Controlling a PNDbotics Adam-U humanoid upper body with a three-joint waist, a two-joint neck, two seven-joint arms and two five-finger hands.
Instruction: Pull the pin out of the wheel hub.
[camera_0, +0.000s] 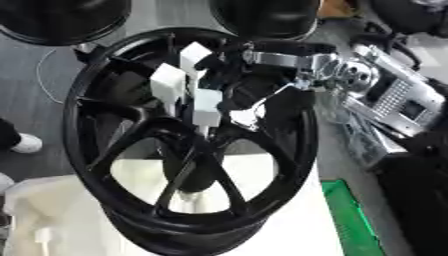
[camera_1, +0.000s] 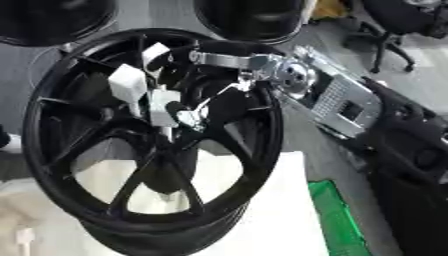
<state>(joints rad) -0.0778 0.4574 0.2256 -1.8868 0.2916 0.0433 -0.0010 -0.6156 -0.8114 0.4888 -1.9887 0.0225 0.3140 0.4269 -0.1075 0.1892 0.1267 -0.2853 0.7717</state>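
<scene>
White tabletop bears face-up wheel hub; right hand reaches its centre.

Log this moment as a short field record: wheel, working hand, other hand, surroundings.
wheel: black spoked wheel, lying face up on a white surface
working hand: right hand, black-tipped fingers at the hub; arm enters from the right
pin: cannot make out
grip: cannot tell
other hand: not in view
surroundings: green basket on the right

Both head eyes look down closely (nearly identically) at the wheel hub.
</scene>
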